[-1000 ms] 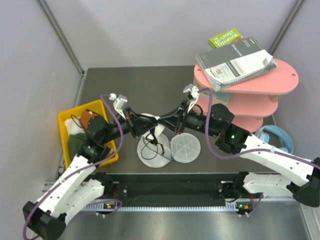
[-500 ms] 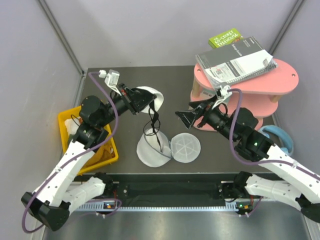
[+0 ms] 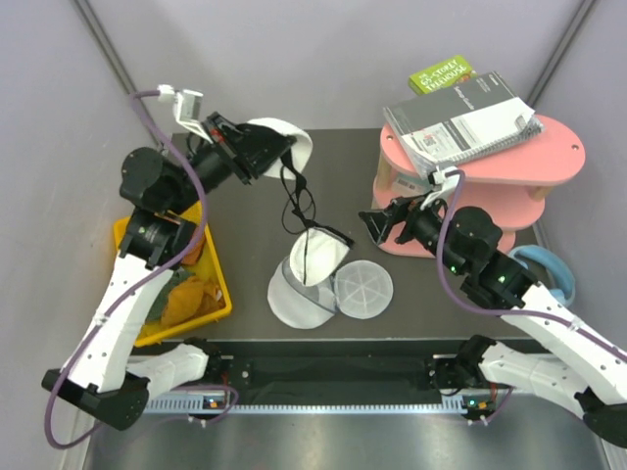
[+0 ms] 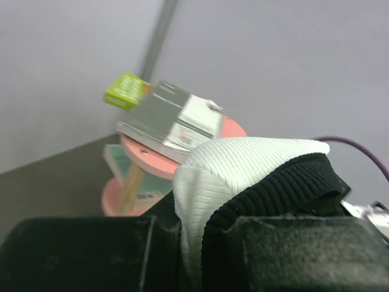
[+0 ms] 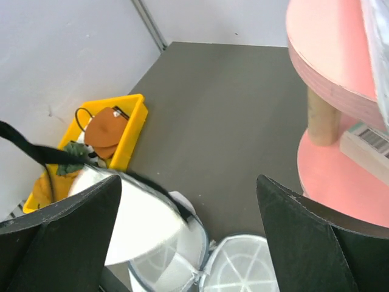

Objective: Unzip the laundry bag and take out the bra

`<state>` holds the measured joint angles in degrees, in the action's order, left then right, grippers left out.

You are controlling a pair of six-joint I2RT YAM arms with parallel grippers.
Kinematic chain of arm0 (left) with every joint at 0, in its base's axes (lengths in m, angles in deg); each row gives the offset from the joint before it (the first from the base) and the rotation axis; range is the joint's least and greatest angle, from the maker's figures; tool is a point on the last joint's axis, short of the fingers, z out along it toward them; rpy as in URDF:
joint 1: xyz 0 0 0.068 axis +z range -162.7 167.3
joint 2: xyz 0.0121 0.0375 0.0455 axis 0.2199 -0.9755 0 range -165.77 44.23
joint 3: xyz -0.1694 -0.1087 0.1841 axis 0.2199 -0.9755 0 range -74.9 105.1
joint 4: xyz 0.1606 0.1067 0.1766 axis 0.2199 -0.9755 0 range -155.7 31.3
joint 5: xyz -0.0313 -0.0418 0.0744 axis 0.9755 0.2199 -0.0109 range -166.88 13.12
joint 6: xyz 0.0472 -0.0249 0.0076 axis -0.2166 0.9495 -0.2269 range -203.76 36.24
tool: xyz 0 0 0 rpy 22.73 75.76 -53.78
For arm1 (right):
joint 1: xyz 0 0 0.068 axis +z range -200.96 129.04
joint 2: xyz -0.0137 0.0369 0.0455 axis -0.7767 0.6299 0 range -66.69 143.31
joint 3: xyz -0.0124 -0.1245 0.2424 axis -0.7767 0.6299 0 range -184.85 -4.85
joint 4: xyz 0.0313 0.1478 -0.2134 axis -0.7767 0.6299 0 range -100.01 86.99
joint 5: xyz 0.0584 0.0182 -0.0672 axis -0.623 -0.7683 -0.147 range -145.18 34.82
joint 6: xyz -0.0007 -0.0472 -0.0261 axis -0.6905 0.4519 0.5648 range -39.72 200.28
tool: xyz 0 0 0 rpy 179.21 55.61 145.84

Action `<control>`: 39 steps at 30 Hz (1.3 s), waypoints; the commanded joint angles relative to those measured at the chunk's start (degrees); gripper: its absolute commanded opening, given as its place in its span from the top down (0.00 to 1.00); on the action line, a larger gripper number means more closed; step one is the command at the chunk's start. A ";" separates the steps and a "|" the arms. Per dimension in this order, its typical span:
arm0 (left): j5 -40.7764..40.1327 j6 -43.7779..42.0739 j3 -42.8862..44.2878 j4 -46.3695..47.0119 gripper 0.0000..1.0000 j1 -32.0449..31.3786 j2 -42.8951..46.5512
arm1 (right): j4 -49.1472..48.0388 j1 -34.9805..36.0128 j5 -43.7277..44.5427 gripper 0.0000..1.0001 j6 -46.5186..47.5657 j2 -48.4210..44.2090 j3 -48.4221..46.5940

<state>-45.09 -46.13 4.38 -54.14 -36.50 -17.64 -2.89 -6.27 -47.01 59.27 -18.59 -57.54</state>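
Observation:
The white mesh laundry bag (image 3: 294,302) lies unzipped on the table's front middle, its round lid (image 3: 363,289) flipped open beside it. My left gripper (image 3: 257,147) is raised at the back left, shut on one white cup of the bra (image 3: 282,145). Black straps hang down from that cup to the second cup (image 3: 320,255), which hovers tilted over the bag. In the left wrist view, ribbed white fabric with black edging (image 4: 243,170) is pinched between the jaws. My right gripper (image 3: 368,223) stands open and holds nothing, to the right of the bag (image 5: 188,258) and the hanging cup (image 5: 137,225).
A yellow bin (image 3: 217,279) with orange and green cloths sits at the left edge. A pink three-tier shelf (image 3: 549,162) carrying books stands at the back right, close behind my right arm. Pale blue headphones (image 3: 537,264) lie on the right.
My left gripper rose and swung to the back left, pulling the bra up out of the bag. My right gripper opened, let go and drew back to the right.

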 commanded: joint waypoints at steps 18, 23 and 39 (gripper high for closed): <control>-42.36 -22.51 2.90 -27.85 1.00 29.89 2.72 | -1.75 -3.38 -1.83 0.07 1.15 -2.04 3.03; -32.06 -18.83 -0.27 -26.10 1.00 42.93 1.49 | -1.84 -3.55 -3.33 0.07 1.50 -1.87 3.99; -23.27 -11.09 -22.32 -21.26 1.00 54.54 0.26 | -2.99 -3.73 -6.58 0.07 1.24 0.68 3.64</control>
<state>-71.21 -60.66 -15.70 -79.67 14.47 -17.55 -3.59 -9.20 -52.46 60.16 -17.96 -52.86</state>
